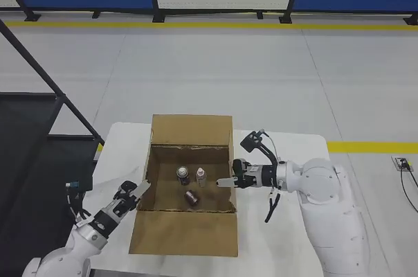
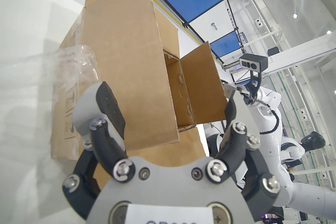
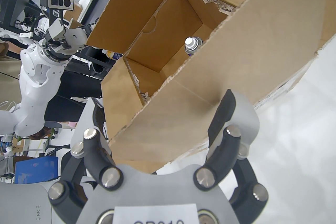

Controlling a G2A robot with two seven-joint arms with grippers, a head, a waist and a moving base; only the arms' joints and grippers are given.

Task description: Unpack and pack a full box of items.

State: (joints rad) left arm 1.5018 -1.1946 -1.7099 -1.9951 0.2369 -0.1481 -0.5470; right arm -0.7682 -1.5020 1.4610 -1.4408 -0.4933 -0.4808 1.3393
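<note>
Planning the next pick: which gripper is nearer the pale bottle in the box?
Right. The right gripper is at the box wall just beside the bottle; the left gripper is at the opposite wall, across the box.

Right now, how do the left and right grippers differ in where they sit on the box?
The left gripper straddles the left flap of the box; the right gripper straddles the right flap. From the top, the left gripper sits toward the box's near end, outside it; the right gripper sits mid-side, one fingertip over the interior. Shared: both open, neither holding anything.
</note>
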